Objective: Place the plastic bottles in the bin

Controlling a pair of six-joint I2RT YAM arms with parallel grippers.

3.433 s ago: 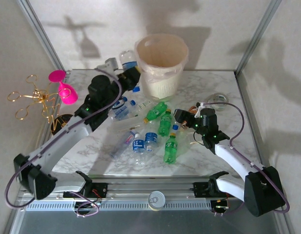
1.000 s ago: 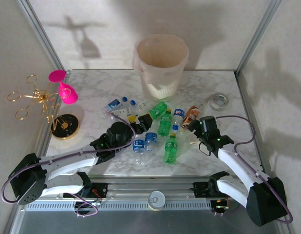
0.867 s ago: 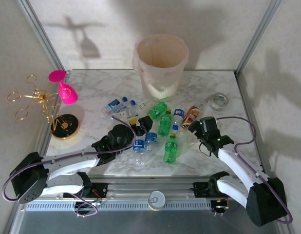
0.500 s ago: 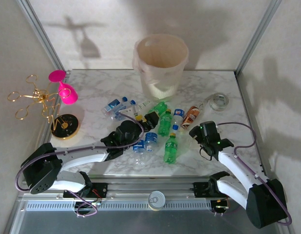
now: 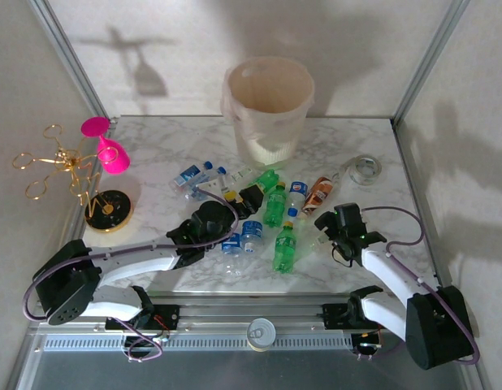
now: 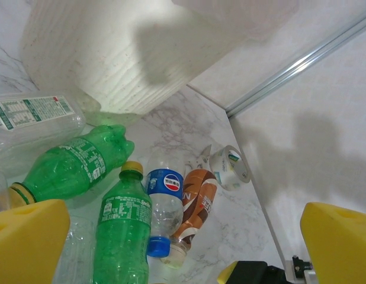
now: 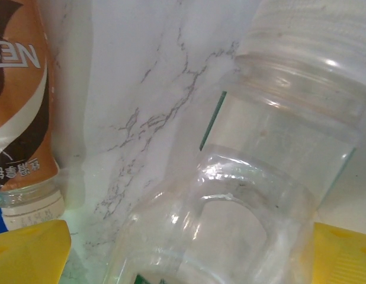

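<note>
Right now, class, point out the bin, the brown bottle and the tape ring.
bin (image 5: 266,140): top view, on its front wall.
brown bottle (image 5: 319,194): top view, on its label.
tape ring (image 6: 228,170): left wrist view, on its outer band.

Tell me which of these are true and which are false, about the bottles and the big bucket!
1. The bin stands upright at the far edge of the table. True.
2. The pink goblet is inside the bin. False: it is outside the bin, at the table's left edge.
3. The brown bottle stands upright. False: it lies on its side.
4. The left fingers and the right fingers are open. True.
5. A green bottle lies between the right fingers. False: a clear bottle does.
6. The tape ring lies on the table, right of the bottles. True.
</note>
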